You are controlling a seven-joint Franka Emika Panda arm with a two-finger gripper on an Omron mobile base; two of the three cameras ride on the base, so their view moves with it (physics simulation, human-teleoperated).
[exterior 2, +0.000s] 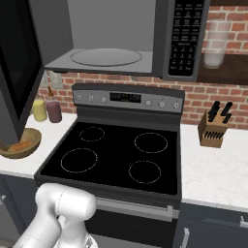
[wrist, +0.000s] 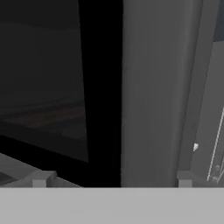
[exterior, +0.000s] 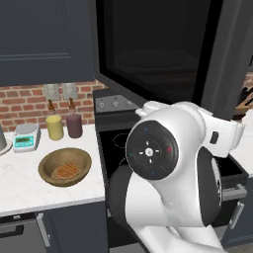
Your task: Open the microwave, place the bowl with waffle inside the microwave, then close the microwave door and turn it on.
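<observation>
Above the black stove [exterior 2: 116, 155], the microwave [exterior 2: 118, 41] is standing open, its microwave door [exterior: 158, 47] swinging out to the left. Close against that door, the end effector [wrist: 111, 183] is hovering, tips spread wide and holding nothing. Down and left of it, the bowl [exterior: 64, 166] is sitting on the white surface [exterior: 29, 185], carrying the waffle [exterior: 66, 171].

Even, soft rendered lighting in both base views; hand view dim, soft-focused against the microwave door [wrist: 100, 87]; no glare.
</observation>
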